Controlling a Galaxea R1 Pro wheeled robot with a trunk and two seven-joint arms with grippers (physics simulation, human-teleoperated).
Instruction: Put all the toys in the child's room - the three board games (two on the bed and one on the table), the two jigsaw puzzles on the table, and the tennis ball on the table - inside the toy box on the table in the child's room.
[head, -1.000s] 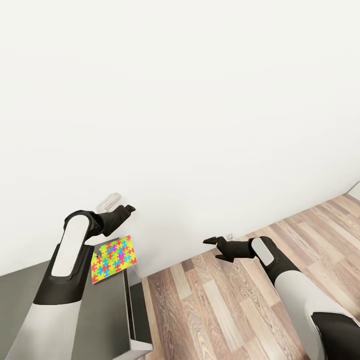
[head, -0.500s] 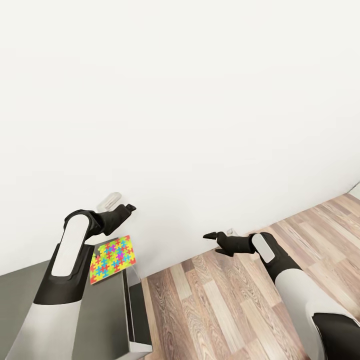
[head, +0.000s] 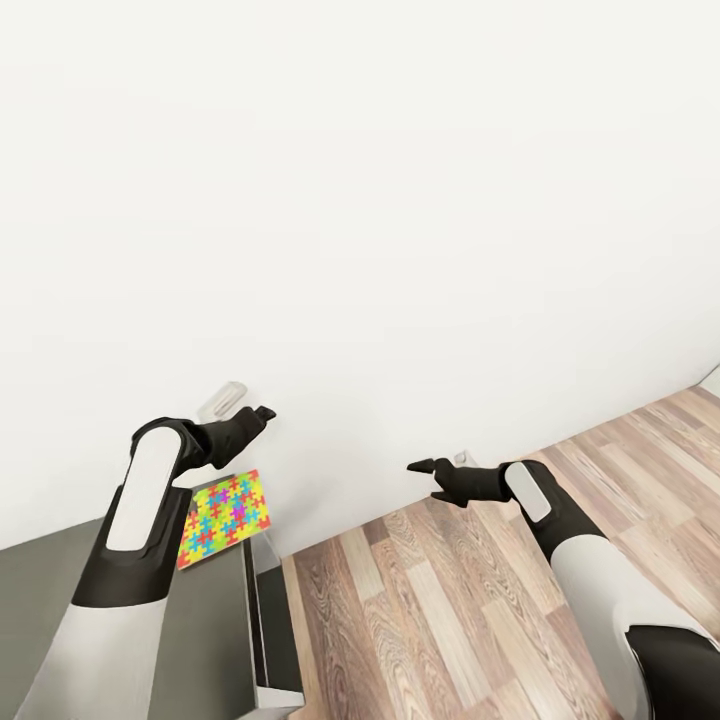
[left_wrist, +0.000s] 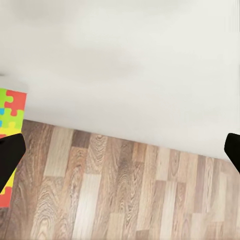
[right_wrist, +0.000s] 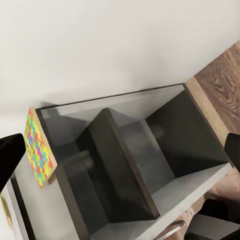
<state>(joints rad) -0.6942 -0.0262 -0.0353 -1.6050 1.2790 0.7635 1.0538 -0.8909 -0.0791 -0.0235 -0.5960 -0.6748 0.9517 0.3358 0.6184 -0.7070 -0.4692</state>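
Jigsaw-patterned and thin, a flat square puzzle (head: 222, 518) of red, yellow, green, blue and purple interlocking pieces lay on the far corner of a dark grey cabinet top (head: 200, 640), close against the plain white wall (head: 400, 200). From my right wrist camera it (right_wrist: 39, 150) appeared edge-on as a slim coloured slab at the cabinet's rim, beside an open dark grey compartment (right_wrist: 130, 165) split by an upright divider. My left wrist camera caught one bright corner of it (left_wrist: 10, 112), partly hidden behind a dark fingertip.

My left gripper (head: 262, 413) hung above and a little beyond the puzzle, not touching it, pointed toward the wall. Its two fingers sat at opposite borders of the wrist picture, spread wide with nothing between them. A pale translucent cylinder (head: 220, 399) showed just behind that arm, near the wall.

My right gripper (head: 424, 468) floated well apart from the puzzle, over the wood-plank floor (head: 450, 600), aimed left toward the cabinet. Its fingers likewise stood far apart and held nothing.

Past the cabinet's edge the top dropped straight to the floor, which ran open along the wall's foot toward the far right corner.
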